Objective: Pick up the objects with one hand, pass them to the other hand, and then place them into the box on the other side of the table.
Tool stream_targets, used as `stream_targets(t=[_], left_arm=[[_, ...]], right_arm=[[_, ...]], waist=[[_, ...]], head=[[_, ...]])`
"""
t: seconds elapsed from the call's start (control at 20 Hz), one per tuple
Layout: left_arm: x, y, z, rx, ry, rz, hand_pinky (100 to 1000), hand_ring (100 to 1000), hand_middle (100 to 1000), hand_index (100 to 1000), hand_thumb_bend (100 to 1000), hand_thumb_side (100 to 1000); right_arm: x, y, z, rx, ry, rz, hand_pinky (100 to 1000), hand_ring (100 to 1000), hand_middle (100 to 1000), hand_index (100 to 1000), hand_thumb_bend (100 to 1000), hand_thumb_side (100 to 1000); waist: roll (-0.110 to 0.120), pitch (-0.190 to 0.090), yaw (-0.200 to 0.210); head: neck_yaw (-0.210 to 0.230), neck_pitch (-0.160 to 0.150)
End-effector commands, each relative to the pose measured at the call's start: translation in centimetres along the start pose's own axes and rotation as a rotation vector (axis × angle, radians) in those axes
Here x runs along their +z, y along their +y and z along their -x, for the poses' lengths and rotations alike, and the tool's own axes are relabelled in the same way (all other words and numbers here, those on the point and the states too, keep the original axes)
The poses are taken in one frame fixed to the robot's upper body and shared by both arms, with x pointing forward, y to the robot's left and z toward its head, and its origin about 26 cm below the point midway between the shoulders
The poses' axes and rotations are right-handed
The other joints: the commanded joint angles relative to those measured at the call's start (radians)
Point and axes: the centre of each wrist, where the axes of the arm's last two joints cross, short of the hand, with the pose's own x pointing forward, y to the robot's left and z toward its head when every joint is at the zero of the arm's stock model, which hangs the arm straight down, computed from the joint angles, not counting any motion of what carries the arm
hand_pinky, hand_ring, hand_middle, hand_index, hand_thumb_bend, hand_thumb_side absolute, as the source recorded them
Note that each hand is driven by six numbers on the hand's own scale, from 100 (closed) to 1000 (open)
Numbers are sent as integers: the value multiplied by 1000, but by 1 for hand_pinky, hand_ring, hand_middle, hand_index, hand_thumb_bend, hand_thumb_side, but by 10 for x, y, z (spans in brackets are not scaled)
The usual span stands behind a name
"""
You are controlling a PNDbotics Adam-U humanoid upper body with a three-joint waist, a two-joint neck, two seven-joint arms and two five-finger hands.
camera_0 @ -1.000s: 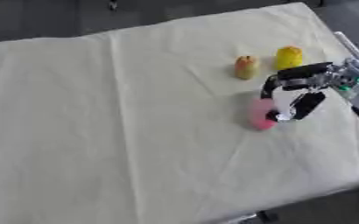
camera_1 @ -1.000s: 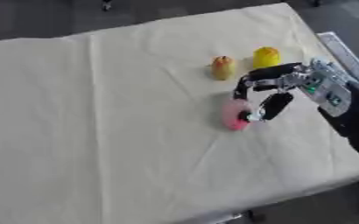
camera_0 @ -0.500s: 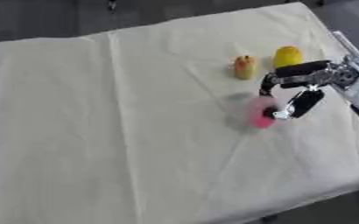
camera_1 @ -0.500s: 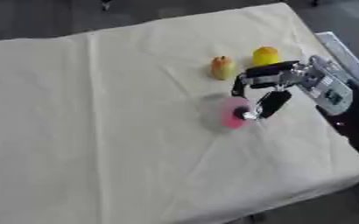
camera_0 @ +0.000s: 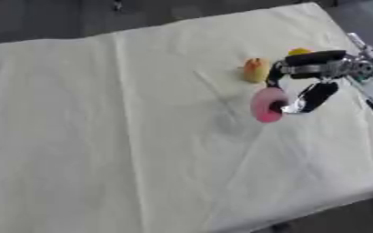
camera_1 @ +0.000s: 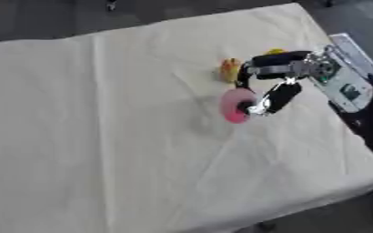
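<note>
Two small fruits (camera_0: 255, 69) just behind right hand (camera_0: 305, 82), hand pinching pink ball (camera_0: 267, 104), cream cloth (camera_0: 102, 136) beneath.

The robot's right hand (camera_0: 301, 86), fingers curled round a pink ball, has lifted it off the cream tablecloth (camera_0: 126, 136) over the past second. The pink object, earlier below and right of the small orange object (camera_0: 255, 69), is still below and right of it. The hand now partly covers the yellow object (camera_0: 299, 51), which showed whole before
</note>
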Motion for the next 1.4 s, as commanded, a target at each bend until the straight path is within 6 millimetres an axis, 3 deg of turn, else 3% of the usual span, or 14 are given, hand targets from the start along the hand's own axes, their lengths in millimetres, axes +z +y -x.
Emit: stream_targets(t=[0.05,0.5,0.55,0.6,0.85,1.4], left_arm=[[-9,11,-16,-25,-57,-10,803,850,921,850,101,835],[-20,16,-31,-41,-112,-9,805,850,918,850,100,811],[-21,16,-33,-43,-119,-6,805,850,915,850,100,841],[-22,16,-35,-46,-126,-2,805,850,914,850,100,805],[-31,15,-50,-69,-173,30,807,850,907,850,100,790],[-58,5,-99,-216,-294,229,814,853,903,857,100,707]], right_arm=[[8,-22,-9,6,4,82,876,552,337,518,100,256],[2,-26,-13,-132,66,230,896,540,324,512,100,192],[1,-26,-14,-147,69,241,898,540,324,512,100,188],[-1,-27,-14,-158,71,248,899,539,325,513,100,185],[-9,-27,-16,-227,76,289,908,535,326,516,100,169],[-25,-26,-21,-338,61,379,924,526,324,519,100,159]], waist=[[2,-30,4],[19,-24,38],[22,-22,43],[24,-21,47],[34,-17,66],[57,-12,107]], head=[[0,-2],[-22,-2],[-24,-2],[-26,-2],[-36,-2],[-53,-2]])
